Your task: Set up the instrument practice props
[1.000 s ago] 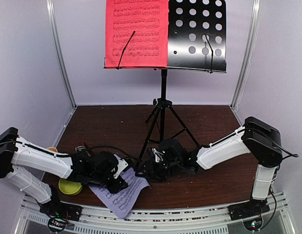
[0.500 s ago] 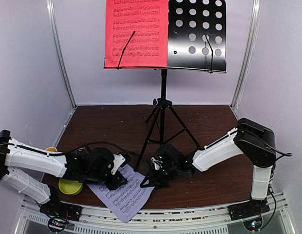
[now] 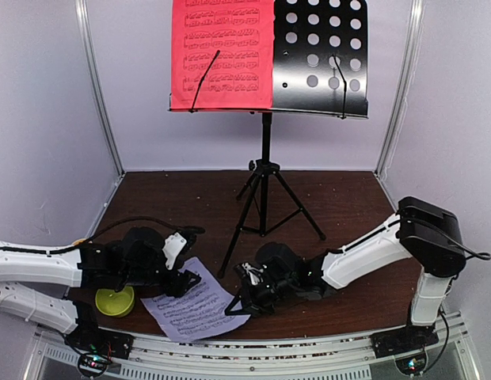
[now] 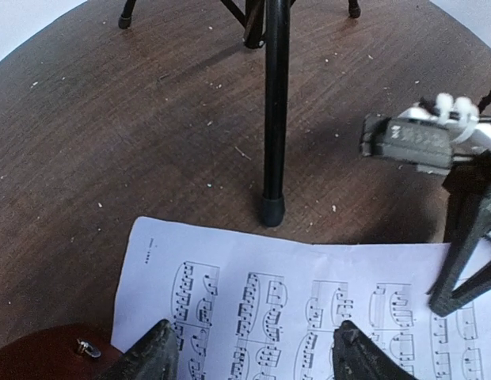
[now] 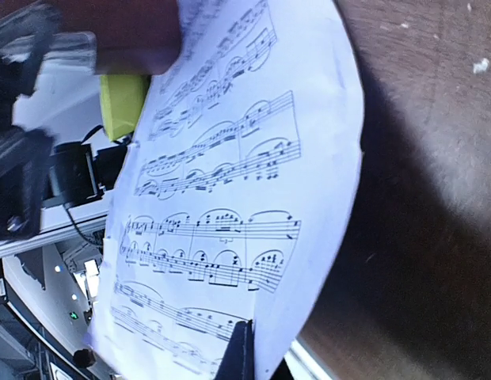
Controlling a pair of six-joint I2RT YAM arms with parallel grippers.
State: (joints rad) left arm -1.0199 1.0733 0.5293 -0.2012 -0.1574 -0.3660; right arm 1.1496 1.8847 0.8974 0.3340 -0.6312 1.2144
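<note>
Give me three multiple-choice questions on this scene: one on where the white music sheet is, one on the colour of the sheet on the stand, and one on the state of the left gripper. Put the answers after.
1. Where is the white music sheet?
A) on the stand's desk
B) on the table, near its front edge
C) on the floor

2. What colour is the sheet on the music stand?
A) red
B) blue
C) yellow

3. How do the fingers of the left gripper stand?
A) shut on a leg of the stand
B) apart, above the white sheet
C) out of view

Answers:
1 B: it lies on the brown table, in front of the stand's legs.
2 A: the red sheet covers the left half of the desk.
3 B: the left wrist view shows both fingers wide apart over the sheet.
</note>
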